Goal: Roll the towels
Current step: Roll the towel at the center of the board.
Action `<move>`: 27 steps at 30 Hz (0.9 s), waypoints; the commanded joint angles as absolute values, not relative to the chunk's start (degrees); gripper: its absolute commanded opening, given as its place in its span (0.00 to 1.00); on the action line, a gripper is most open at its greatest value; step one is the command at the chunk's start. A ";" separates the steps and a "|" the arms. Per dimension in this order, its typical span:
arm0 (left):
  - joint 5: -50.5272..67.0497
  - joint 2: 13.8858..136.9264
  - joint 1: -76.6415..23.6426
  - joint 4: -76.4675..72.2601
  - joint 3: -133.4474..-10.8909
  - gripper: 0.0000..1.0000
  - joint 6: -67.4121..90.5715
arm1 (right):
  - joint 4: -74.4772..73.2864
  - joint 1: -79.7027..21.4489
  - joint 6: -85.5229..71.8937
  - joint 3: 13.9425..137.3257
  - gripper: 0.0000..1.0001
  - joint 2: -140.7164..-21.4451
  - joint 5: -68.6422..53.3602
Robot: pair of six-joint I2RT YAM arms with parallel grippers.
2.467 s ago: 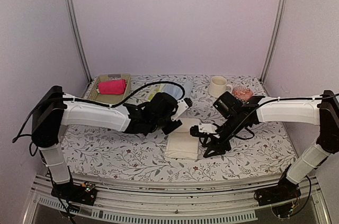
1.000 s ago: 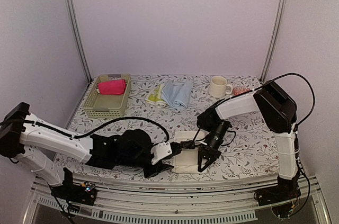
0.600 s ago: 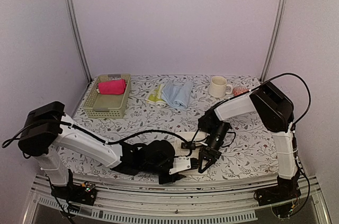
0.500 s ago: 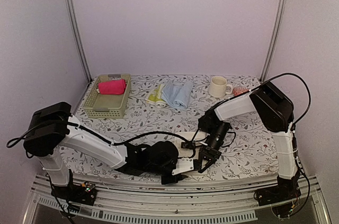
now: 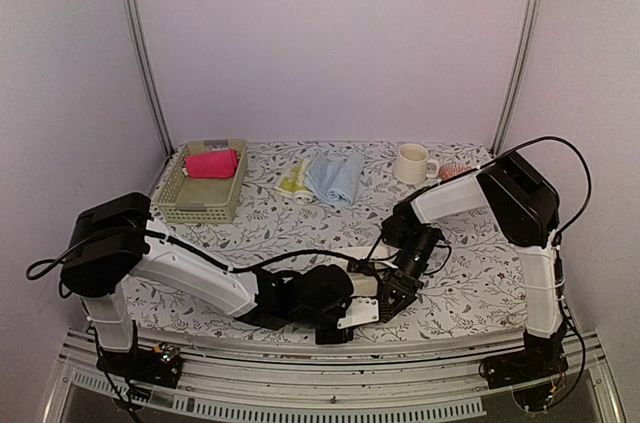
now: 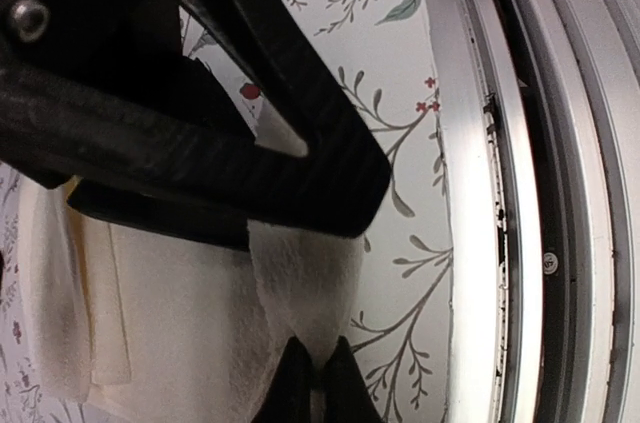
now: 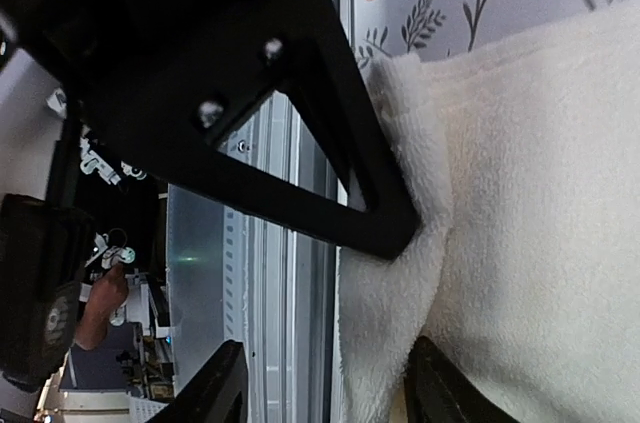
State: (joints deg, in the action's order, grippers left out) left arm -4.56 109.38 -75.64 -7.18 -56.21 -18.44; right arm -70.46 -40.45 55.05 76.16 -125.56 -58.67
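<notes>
The left arm (image 5: 195, 271) lies low along the near edge of the worktop, stretched out to the right, its wrist near the middle and its jaws pinched shut. The right arm (image 5: 455, 198) folds at a raised elbow on the right. Its forearm slopes left and down, and its jaws are parted beside the left wrist.

Left arm (image 5: 190, 271): white shells, black joints.
Right arm (image 5: 455, 198): same white shells, black joints.
Cables (image 5: 560, 148): black, thin, looped.
Fingers (image 6: 150, 143): matte black, triangular, open-framed, small silver screws.
</notes>
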 commanded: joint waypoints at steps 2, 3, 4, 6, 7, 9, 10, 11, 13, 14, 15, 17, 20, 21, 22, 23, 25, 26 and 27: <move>0.29 107.74 -76.03 -0.56 -58.64 0.00 -17.35 | -70.13 -35.60 56.86 77.85 0.60 -119.40 -57.77; 1.31 107.23 -76.03 -0.26 -58.58 0.00 -17.01 | -68.29 -35.37 55.01 78.36 0.60 -119.71 -56.11; 1.98 106.81 -76.03 -0.12 -58.40 0.00 -16.78 | -65.99 -35.34 53.04 78.80 0.60 -120.29 -54.77; 3.08 106.45 -75.94 0.00 -58.19 0.00 -16.44 | -62.70 -35.35 48.08 80.34 0.60 -122.27 -53.37; 3.40 106.56 -75.89 0.19 -58.18 0.00 -16.27 | -61.11 -35.29 46.03 81.09 0.59 -123.16 -52.74; 3.81 106.89 -75.94 0.43 -58.11 0.00 -15.89 | -57.24 -35.25 41.97 82.51 0.59 -124.33 -50.77; 3.89 106.92 -75.93 0.27 -57.98 0.00 -15.69 | -55.22 -35.18 39.97 83.11 0.58 -124.47 -49.28; 4.04 106.89 -75.89 0.02 -57.74 0.00 -15.55 | -53.51 -34.93 38.67 83.72 0.58 -124.33 -47.78; 4.71 106.72 -75.68 -0.53 -57.35 0.00 -15.06 | -50.17 -34.03 35.86 85.89 0.58 -123.46 -43.78; 4.97 106.63 -75.43 -0.79 -57.12 0.00 -14.87 | -48.68 -33.11 34.48 87.12 0.57 -122.48 -42.63; 5.41 106.61 -75.23 -0.99 -56.99 0.00 -14.62 | -47.72 -31.88 32.60 88.54 0.57 -121.44 -42.51; 6.12 106.46 -74.53 -1.20 -56.79 0.00 -13.95 | -46.77 -29.37 30.68 91.28 0.58 -118.71 -42.59; 7.87 106.07 -73.04 -0.48 -57.29 0.00 -12.81 | -46.20 -27.54 30.27 91.81 0.58 -113.10 -41.74; 8.94 106.01 -72.43 -0.07 -57.72 0.00 -12.53 | -46.08 -27.51 30.77 90.34 0.58 -110.93 -41.36; 10.10 106.11 -71.69 0.74 -58.46 0.00 -11.99 | -45.76 -27.55 31.55 88.68 0.58 -108.39 -41.45; 11.70 106.46 -70.86 1.56 -59.39 0.00 -11.09 | -44.89 -27.51 31.88 86.23 0.58 -104.70 -41.84; 16.24 107.81 -68.71 3.79 -61.52 0.00 -9.28 | -42.10 -27.51 32.65 79.43 0.58 -98.04 -42.73; 20.18 108.97 -67.49 5.72 -62.89 0.00 -8.27 | -40.52 -27.51 32.93 75.70 0.58 -94.83 -42.69; 22.43 110.23 -66.43 7.36 -64.59 0.00 -6.91 | -39.16 -27.51 33.57 72.15 0.58 -91.21 -42.46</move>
